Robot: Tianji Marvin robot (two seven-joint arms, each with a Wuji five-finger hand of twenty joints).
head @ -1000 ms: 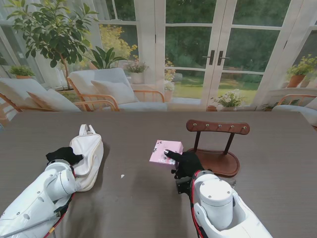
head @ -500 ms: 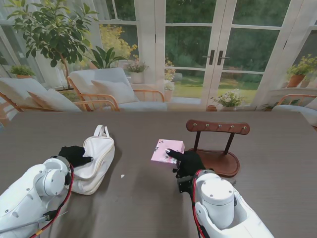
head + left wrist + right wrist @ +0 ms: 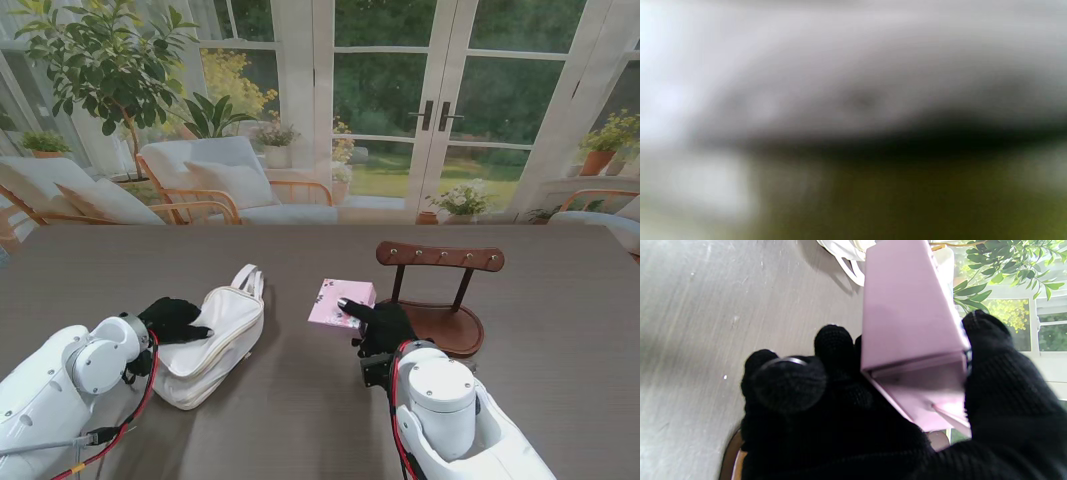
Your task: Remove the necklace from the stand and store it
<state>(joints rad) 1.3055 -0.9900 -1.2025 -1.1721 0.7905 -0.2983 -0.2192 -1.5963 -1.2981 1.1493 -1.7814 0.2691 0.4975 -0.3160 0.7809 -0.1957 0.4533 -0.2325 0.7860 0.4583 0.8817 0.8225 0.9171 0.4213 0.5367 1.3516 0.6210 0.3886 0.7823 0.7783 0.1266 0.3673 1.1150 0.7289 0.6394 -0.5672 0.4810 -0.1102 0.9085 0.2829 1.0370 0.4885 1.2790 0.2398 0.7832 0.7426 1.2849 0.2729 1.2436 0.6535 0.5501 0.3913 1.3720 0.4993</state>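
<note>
Now: my right hand pinches the pink box, thumb on one side, fingers on the other, just left of the stand. Box seems lifted off the tabletop; unsure. Stand pegs look bare; the necklace is not visible, perhaps already in the box. Left hand is at the white bag's edge, well left of the stand; fingers part shut, gripping the bag as it moves, as far as I can tell. Left wrist view all blur. Judgement: keep the box level, squeeze steady, and hold the bag still for stowing.
</note>
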